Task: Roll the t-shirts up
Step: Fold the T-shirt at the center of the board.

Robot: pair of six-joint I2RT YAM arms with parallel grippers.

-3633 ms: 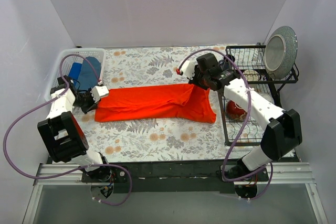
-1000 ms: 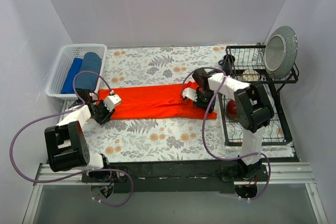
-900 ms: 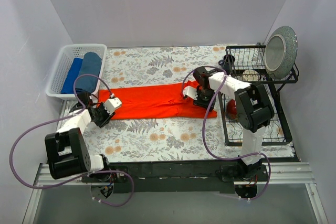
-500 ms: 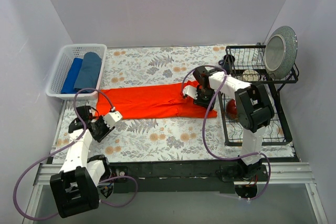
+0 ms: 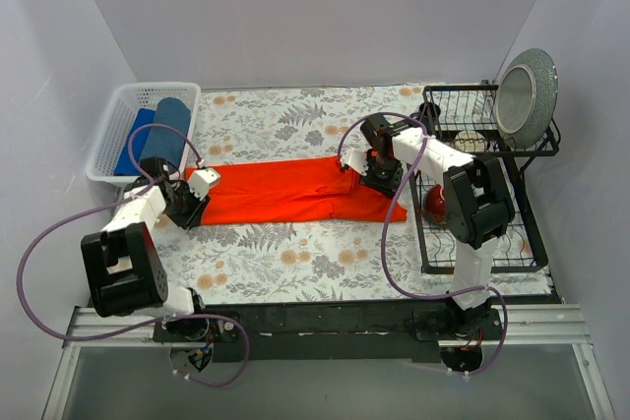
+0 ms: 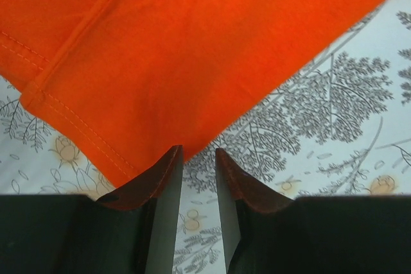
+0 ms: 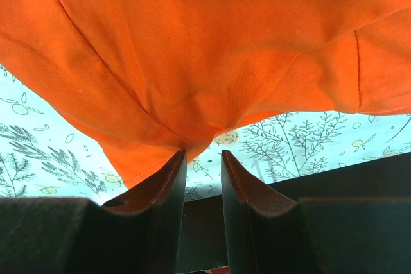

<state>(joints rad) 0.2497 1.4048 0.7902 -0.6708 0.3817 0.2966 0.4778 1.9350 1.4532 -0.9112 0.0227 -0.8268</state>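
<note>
The orange-red t-shirt [image 5: 285,190] lies folded into a long band across the middle of the flowered table cover [image 5: 295,263]. My left gripper [image 5: 196,196] sits low at its left end. In the left wrist view the cloth [image 6: 192,43] ends just past the tips of the left gripper [image 6: 199,152], whose jaws stand a little apart with nothing between them. My right gripper [image 5: 371,170] is at the shirt's right end. There the shirt [image 7: 212,43] bunches above the right gripper [image 7: 203,153], which is narrowly open and empty. Two blue t-shirts [image 5: 162,131] lie rolled in the basket.
A white basket [image 5: 106,150] stands at the back left. A black wire dish rack [image 5: 484,150] stands at the right with a grey plate [image 5: 527,84] upright on it and a dark-red bowl [image 5: 437,206] on its lower shelf. Purple cables loop off both arms.
The shirt is about as wide a band as a few seconds ago. The left arm swung out toward the near edge, then came back to the shirt's left end. The right gripper shifted down and toward the near edge.
</note>
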